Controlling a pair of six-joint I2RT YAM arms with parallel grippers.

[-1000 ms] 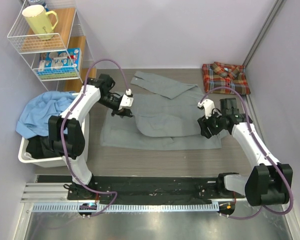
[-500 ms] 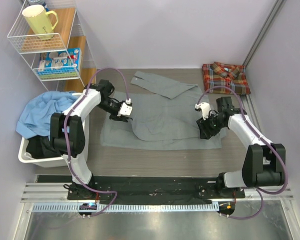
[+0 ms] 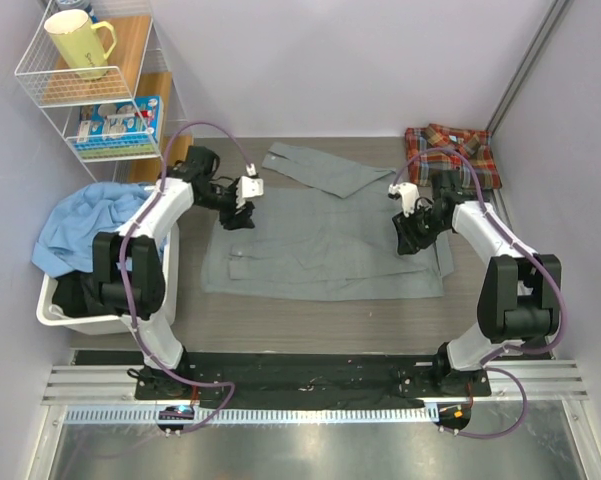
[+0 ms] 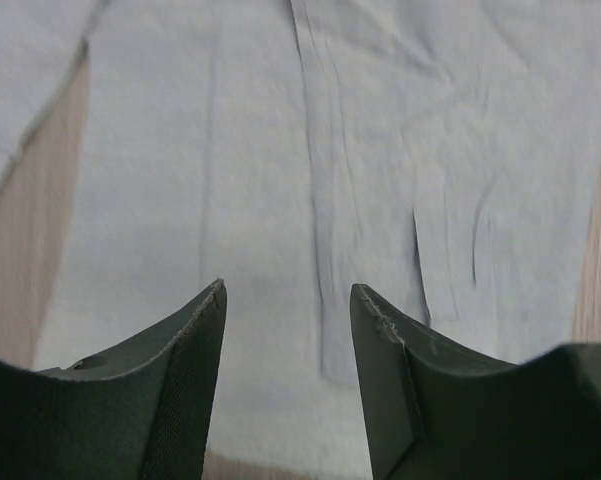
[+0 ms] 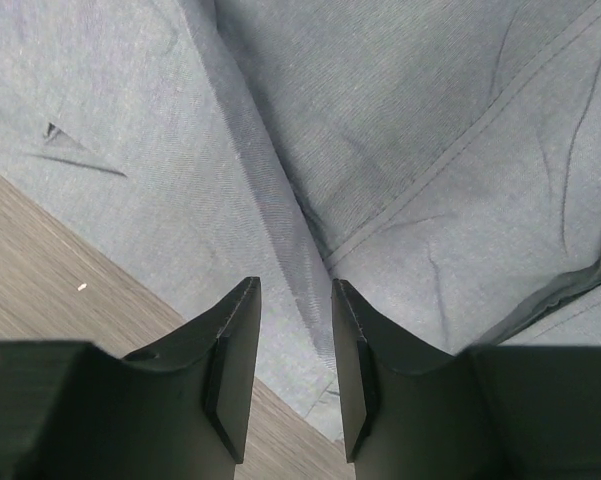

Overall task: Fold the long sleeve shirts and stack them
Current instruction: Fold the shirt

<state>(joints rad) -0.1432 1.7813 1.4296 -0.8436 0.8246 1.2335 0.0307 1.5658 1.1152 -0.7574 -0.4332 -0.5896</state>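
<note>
The grey shirt (image 3: pixel 330 245) lies spread flat mid-table (image 3: pixel 280 315), the plaid shirt (image 3: pixel 452 153) folded in the far right corner, the left gripper (image 4: pixel 288 290) over its left part, jaws well apart and empty, and the right gripper (image 5: pixel 294 285) narrowly parted over a crease near its right edge, clamping nothing.

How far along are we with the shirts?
Done: the plaid shirt lies folded at the far right corner. In hand: the grey shirt is spread flat, one sleeve out at the far side. The left pincer hovers open over its far left corner, the right pincer near its right edge, jaws apart. Left: fold the grey shirt and stack it with the plaid one.
</note>
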